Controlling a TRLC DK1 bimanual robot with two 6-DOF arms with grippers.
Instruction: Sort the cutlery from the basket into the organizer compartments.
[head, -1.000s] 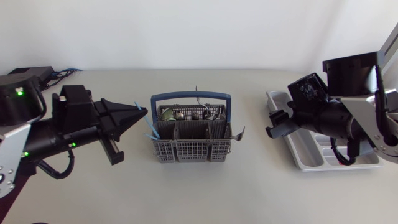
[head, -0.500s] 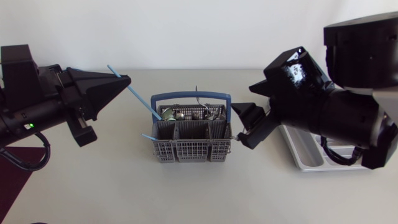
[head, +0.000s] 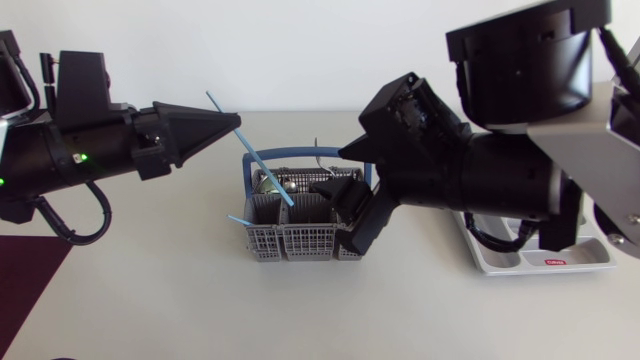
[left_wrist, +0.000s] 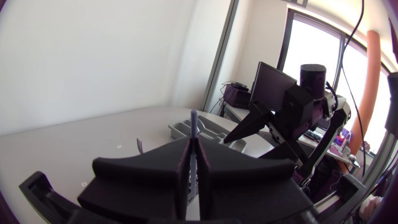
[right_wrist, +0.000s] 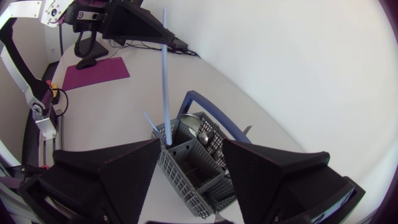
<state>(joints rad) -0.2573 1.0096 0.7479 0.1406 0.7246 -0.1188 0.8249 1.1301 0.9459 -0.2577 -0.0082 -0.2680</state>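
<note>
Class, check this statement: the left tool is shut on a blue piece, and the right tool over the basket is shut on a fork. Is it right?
Not quite. The left tool is shut on the blue piece, but the right tool over the basket is open, with nothing gripped between its fingers. The right wrist view shows this.

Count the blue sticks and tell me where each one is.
2. The long stick is held in the left claw, its lower end at the basket. The short stick pokes out of the basket's side nearest the left arm. Others may be hidden inside.
</note>
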